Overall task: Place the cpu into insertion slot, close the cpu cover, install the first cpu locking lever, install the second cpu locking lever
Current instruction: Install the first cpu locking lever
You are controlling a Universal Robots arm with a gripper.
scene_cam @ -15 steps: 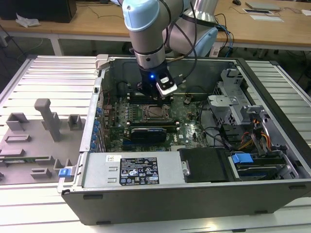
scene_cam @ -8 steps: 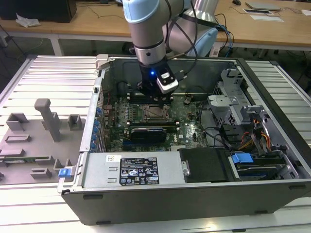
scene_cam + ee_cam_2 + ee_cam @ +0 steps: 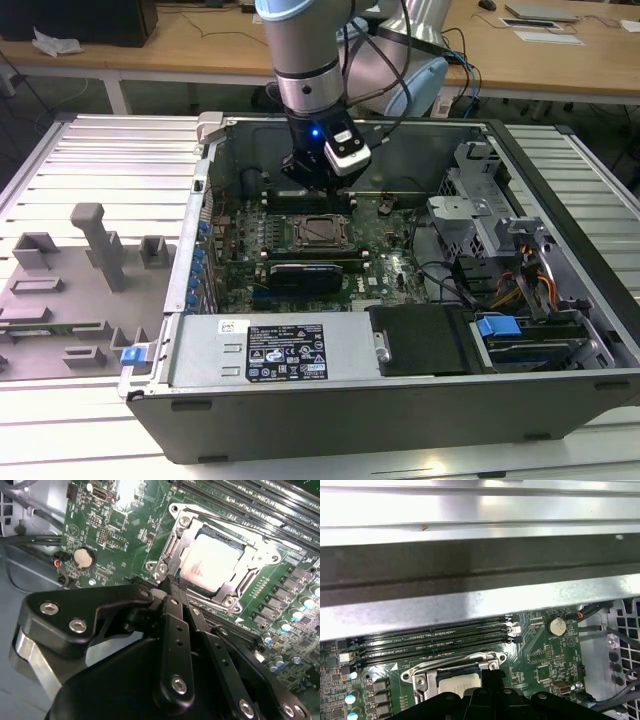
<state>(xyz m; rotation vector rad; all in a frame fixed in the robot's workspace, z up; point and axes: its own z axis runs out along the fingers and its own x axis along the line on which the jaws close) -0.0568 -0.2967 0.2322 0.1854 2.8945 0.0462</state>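
Note:
The cpu (image 3: 214,561) lies flat in the insertion slot (image 3: 192,596) on the green board, its silver-grey top showing. The cpu cover (image 3: 248,572) is down around it, framing the chip. In the exterior view the cpu (image 3: 322,230) sits mid-board, and my gripper (image 3: 318,186) hangs just above the socket's far edge. My gripper (image 3: 167,581) is shut with nothing between its black fingers (image 3: 173,630), its tip close to one corner of the cover. The first wrist view shows my gripper (image 3: 492,676) in front of the cpu (image 3: 457,682) and its cover (image 3: 422,676).
Long black memory slots (image 3: 430,639) run beside the socket, with the case wall (image 3: 470,570) just beyond. A coin battery (image 3: 83,558) and cables (image 3: 30,540) lie to one side. Drive cages (image 3: 480,215) and the power supply (image 3: 285,350) crowd the case.

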